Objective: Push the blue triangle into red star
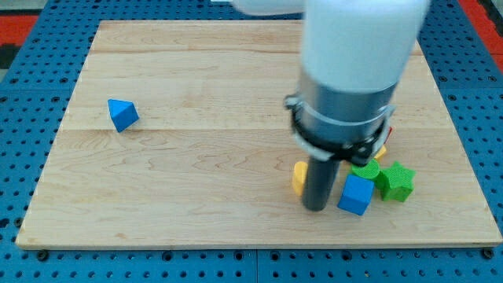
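Note:
The blue triangle lies alone at the view's left on the wooden board. The red star is mostly hidden behind the arm; only a red sliver shows at the arm's right edge. My tip rests on the board at the lower right, between a yellow block on its left and a blue cube on its right. The tip is far to the right of the blue triangle.
A green star and another green block sit right of the blue cube. A bit of yellow shows under the arm. The arm's white and grey body covers the board's upper right. Blue pegboard surrounds the board.

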You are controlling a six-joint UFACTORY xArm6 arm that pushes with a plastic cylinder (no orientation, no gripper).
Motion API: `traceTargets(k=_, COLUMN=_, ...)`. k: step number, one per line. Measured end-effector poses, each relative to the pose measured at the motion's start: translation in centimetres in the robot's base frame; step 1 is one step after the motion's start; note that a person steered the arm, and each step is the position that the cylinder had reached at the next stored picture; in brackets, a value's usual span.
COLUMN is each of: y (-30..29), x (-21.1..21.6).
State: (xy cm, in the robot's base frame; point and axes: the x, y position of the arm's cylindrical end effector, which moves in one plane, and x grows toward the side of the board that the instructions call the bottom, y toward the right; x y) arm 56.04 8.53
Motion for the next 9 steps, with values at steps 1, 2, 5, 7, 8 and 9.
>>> traceTargets(k=1, y=-4.9, x=4.3)
traceTargets(k=2, y=-19.5, x=3.7)
traceTargets(k=5, y=-27.1, x=-15.4)
traceTargets(k=7, y=-5.4, x=-16.0)
traceTargets(k=8, y=-5.6, x=-19.3)
traceTargets(k=9, y=-1.7, x=-20.1)
